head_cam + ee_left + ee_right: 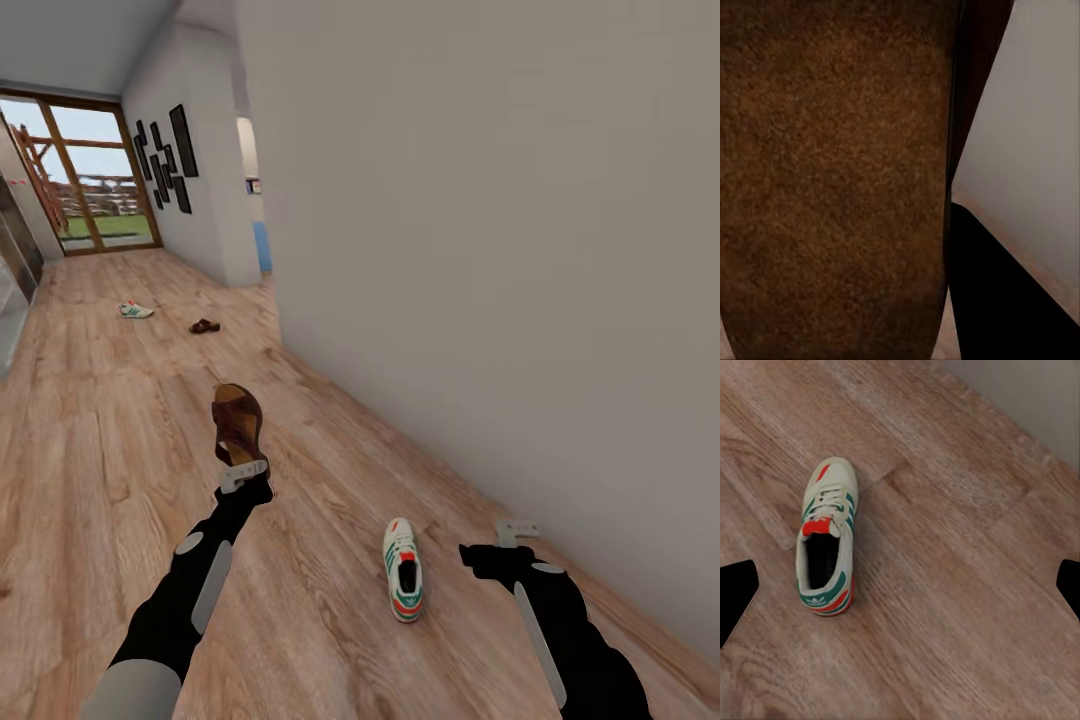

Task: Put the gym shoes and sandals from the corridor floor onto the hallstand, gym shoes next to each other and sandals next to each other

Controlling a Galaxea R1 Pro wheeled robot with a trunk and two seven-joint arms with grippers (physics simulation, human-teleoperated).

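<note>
The left end effector is clamped on one sandal, held upright; a thin grip may let it slip. The right end effector hangs spread and empty beside the near gym shoe on the floor. The other sandal and gym shoe lie far down the corridor.

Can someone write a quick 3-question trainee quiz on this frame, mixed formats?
1. True or false: the left gripper holds a brown sandal above the floor.
2. How many shoes lie on the floor in the head view? A) one B) two C) three
3. Fill in: the nearest gym shoe lies just to the ____ of the right gripper in the head view.

Key
1. True.
2. C: the nearest gym shoe, a far gym shoe and a far sandal.
3. Left; the right gripper is open and empty.
</note>
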